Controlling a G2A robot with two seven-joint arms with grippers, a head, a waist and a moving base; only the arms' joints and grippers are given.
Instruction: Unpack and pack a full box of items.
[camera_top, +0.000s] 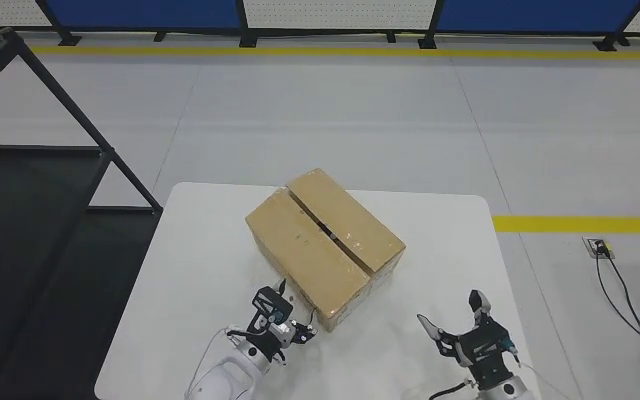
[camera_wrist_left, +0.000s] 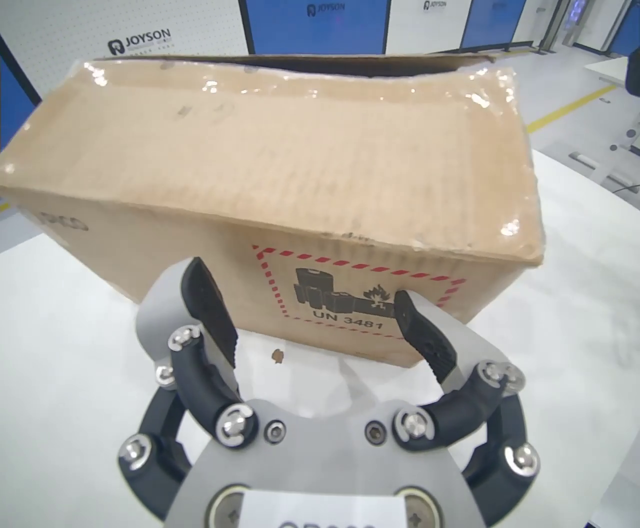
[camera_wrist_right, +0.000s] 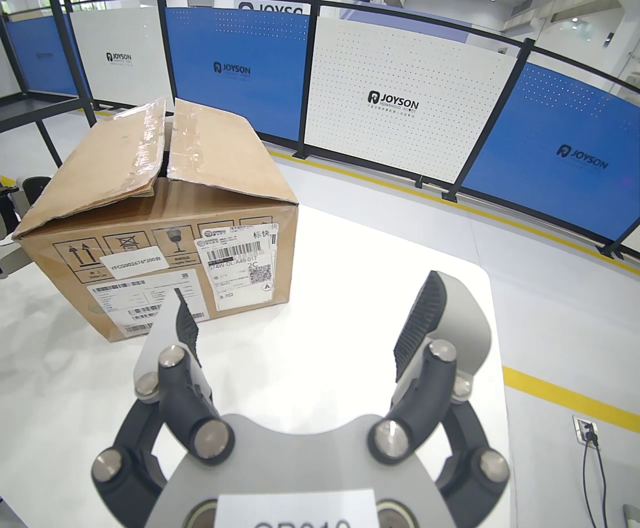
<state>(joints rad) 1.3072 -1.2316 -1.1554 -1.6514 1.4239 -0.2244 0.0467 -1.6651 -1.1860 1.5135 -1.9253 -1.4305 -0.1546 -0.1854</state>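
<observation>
A brown cardboard box (camera_top: 325, 247) stands turned at an angle in the middle of the white table (camera_top: 200, 260). Its two top flaps are folded down with a narrow slit between them, and old clear tape clings to them. My left gripper (camera_top: 285, 322) is open close to the box's long near side, the one with the red-dashed warning label (camera_wrist_left: 350, 295); its fingers hold nothing. My right gripper (camera_top: 458, 322) is open over bare table to the right of the box (camera_wrist_right: 160, 210), well clear of it. The box's contents are hidden.
The table's right edge (camera_wrist_right: 492, 320) runs close beside my right gripper. Beyond the table is grey floor with a yellow line (camera_top: 565, 224), a black metal frame (camera_top: 70, 160) at the left, and blue and white fence panels (camera_wrist_right: 400, 95) behind.
</observation>
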